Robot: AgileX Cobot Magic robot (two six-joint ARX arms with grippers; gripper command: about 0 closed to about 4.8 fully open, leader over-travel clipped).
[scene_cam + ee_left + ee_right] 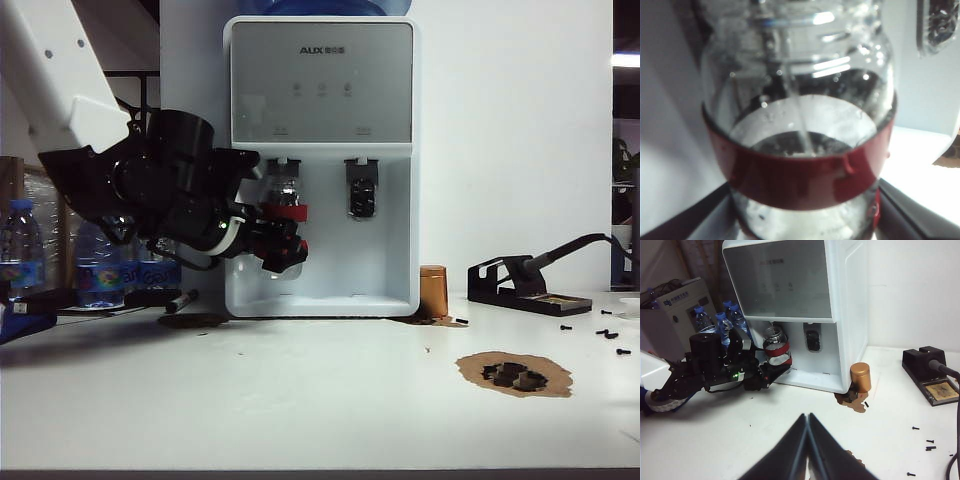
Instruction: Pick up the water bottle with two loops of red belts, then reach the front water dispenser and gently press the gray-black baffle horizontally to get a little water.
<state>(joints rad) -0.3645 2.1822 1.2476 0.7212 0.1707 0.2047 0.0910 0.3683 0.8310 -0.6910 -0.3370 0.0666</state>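
The left gripper (285, 245) clamps the water bottle (284, 200) against the gray-black baffle (771, 326), mouth under the spout so water streams in. The right gripper (807, 440), fingers together, waits well back from the water dispenser (320, 80).

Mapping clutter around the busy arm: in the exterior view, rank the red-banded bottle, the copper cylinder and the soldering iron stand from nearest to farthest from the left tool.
1. water bottle, held in the left tool at the dispenser.
2. copper cylinder, right of the dispenser.
3. soldering iron stand, far right.
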